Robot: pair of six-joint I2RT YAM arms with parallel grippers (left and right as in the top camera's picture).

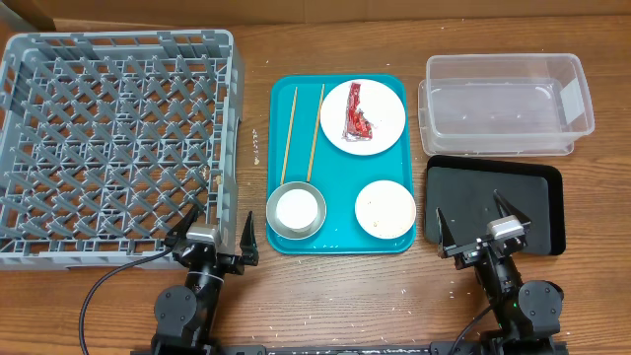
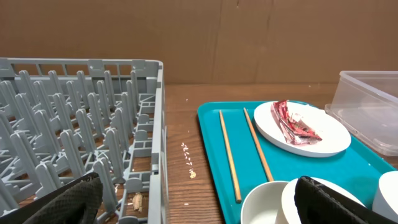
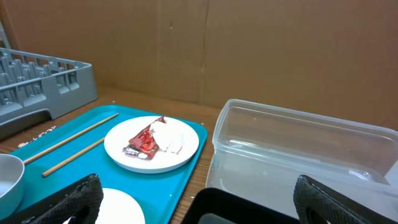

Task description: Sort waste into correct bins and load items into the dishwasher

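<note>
My left gripper (image 1: 222, 219) is nearest the viewer. Its two black fingers are spread wide with nothing between them, at the near right corner of the grey dish rack (image 1: 118, 41). My right gripper (image 1: 471, 209) is also spread wide and empty, above the near left part of the shallow black tray (image 1: 532, 192).

Between the two grippers a teal tray (image 1: 340, 187) lies on the wooden table (image 1: 325, 296). At its near left corner sits a white bowl (image 1: 272, 212) with a small white cup (image 1: 298, 208) standing inside it. At the near right corner is a white bowl (image 1: 385, 209), apart from the first one.

Farther back on the teal tray, two wooden chopsticks (image 1: 289, 133) lie side by side, running away from me on the left. To their right is a round white plate (image 1: 386, 106). On it lies a crumpled red wrapper (image 1: 357, 120), with a white paper wad (image 3: 174, 144) touching it.

A few pale rice grains (image 2: 185, 149) are scattered on the table in the strip between the rack and the teal tray.

Beyond the black tray, at the far right, stands a clear tub (image 1: 503, 61). The rack fills the left side of the table, except for a bare strip at the near edge.
</note>
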